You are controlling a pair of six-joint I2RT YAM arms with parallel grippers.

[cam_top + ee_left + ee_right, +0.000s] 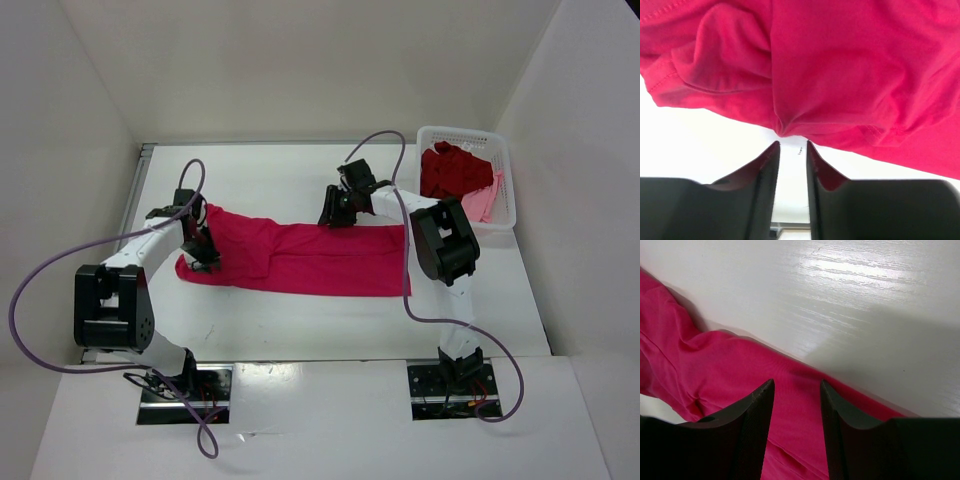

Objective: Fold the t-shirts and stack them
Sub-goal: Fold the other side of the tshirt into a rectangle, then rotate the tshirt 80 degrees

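Observation:
A crimson-magenta t-shirt lies stretched out flat across the middle of the table. My left gripper sits at its left end. In the left wrist view the left gripper stands slightly open with only white table between the fingers, and the puckered hem of the t-shirt lies just past the tips. My right gripper hovers at the shirt's far edge. In the right wrist view the right gripper is open over the t-shirt and holds nothing. A darker red t-shirt and a light pink t-shirt lie in the basket.
The white perforated basket stands at the back right corner. White walls close in the table at the left, back and right. Purple cables loop from both arms.

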